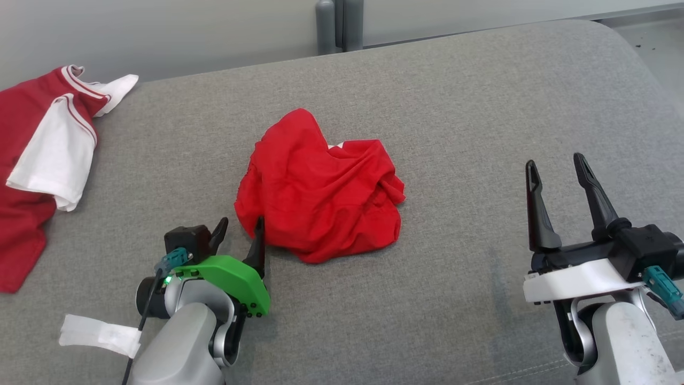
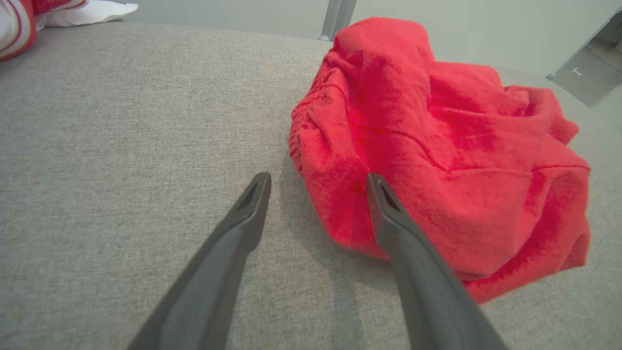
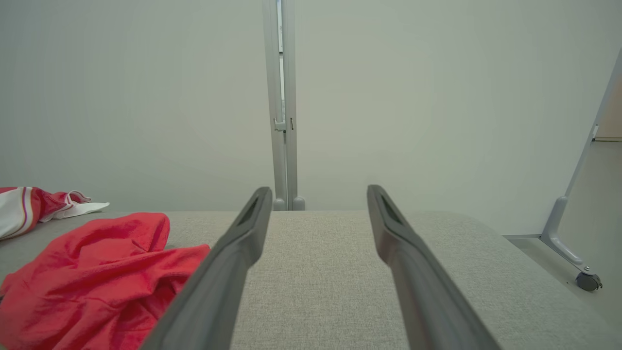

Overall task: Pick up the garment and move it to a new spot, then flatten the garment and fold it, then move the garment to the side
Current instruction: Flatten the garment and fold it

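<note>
Left gripper point(image 1: 242, 222), 2 fingers wide and empty, is hovering at the red garment point(image 1: 320, 187), needing a deep bite on a thick fold; right gripper point(image 1: 554, 160) is idling open.

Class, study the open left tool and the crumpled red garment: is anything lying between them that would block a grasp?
Nothing visible does. The left tool stands open at the near edge of the red garment, with bare grey cushion between its fingers. The red-and-white shirt lies well off to the left.
</note>
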